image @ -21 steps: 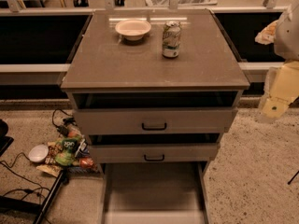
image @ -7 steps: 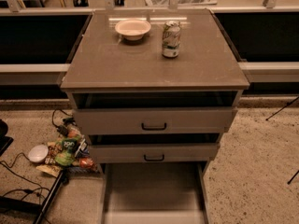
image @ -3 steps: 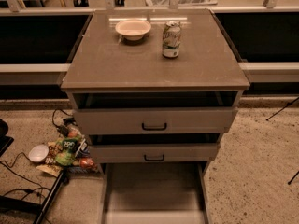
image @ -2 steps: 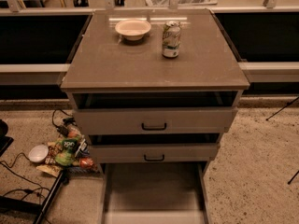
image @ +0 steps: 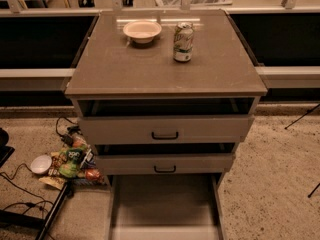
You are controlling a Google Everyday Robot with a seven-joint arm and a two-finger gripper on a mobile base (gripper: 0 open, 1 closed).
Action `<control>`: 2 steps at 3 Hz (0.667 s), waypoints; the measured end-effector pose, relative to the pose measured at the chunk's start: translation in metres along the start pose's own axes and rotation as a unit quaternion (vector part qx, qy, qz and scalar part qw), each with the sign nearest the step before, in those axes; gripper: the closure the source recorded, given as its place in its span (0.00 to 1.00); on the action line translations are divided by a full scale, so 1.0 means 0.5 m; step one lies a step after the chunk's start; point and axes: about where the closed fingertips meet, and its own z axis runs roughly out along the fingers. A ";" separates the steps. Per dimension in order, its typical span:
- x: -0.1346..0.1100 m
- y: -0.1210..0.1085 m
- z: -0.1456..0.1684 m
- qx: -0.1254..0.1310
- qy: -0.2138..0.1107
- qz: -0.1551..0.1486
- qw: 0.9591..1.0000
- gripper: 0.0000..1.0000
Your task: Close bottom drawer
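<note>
your bottom drawer (image: 165,204) stands pulled out, bowl (image: 142,30) and can (image: 183,42) near the tabletop's (image: 145,71) far edge, gripper out of view, its grip impossible to tell.

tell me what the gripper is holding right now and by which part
Cannot be told: the gripper is out of the camera view. Nothing touches the bottom drawer, which stands pulled far out.

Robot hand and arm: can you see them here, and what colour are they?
No, the hand and arm are outside this picture, so colour, shape and cables cannot be told. In view is the grey-beige cabinet with its long flat bottom drawer pulled open.
</note>
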 end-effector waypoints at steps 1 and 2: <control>-0.053 -0.046 0.017 0.008 -0.013 -0.025 1.000 1.00; -0.165 -0.134 0.014 0.030 -0.027 -0.067 0.997 1.00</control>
